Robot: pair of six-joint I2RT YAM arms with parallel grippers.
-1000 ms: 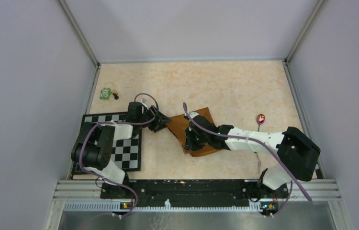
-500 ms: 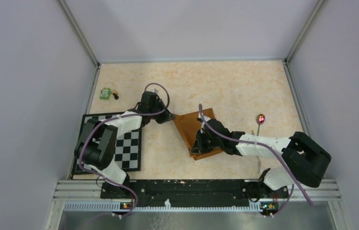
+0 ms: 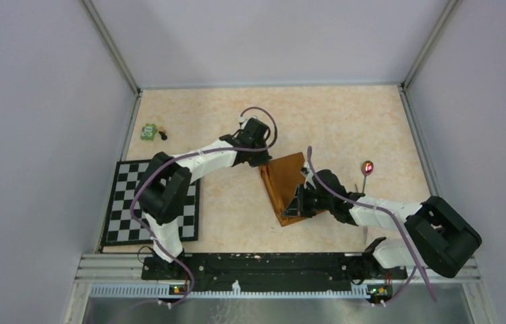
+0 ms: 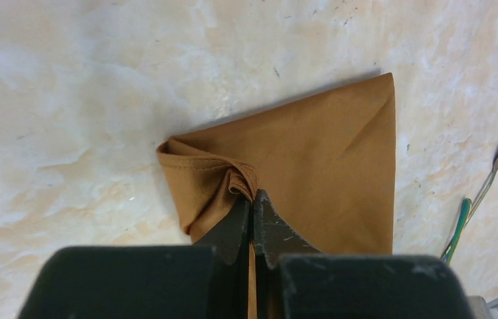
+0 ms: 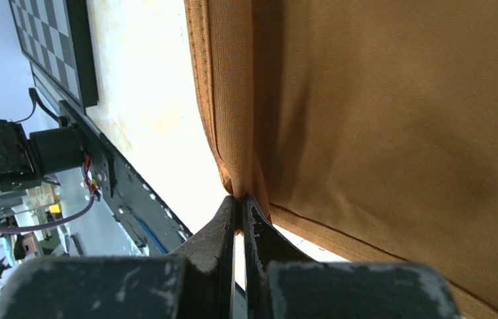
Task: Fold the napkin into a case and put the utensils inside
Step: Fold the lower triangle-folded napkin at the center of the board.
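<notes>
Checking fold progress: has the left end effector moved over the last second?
Yes. The left end effector, shut on the napkin, has travelled rightward, away from the checkered mat.

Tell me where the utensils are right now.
In the top view the utensils lie on the table right of centre, just right of the folded napkin and apart from it; the left wrist view shows them at its right edge.

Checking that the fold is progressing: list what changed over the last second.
The left gripper closed on the left corner of the napkin and carried it right and away from the bases, drawing the cloth narrower. The right gripper kept its pinch on the near edge and slid right too. The checkered mat, green toy and utensils stayed put.
</notes>
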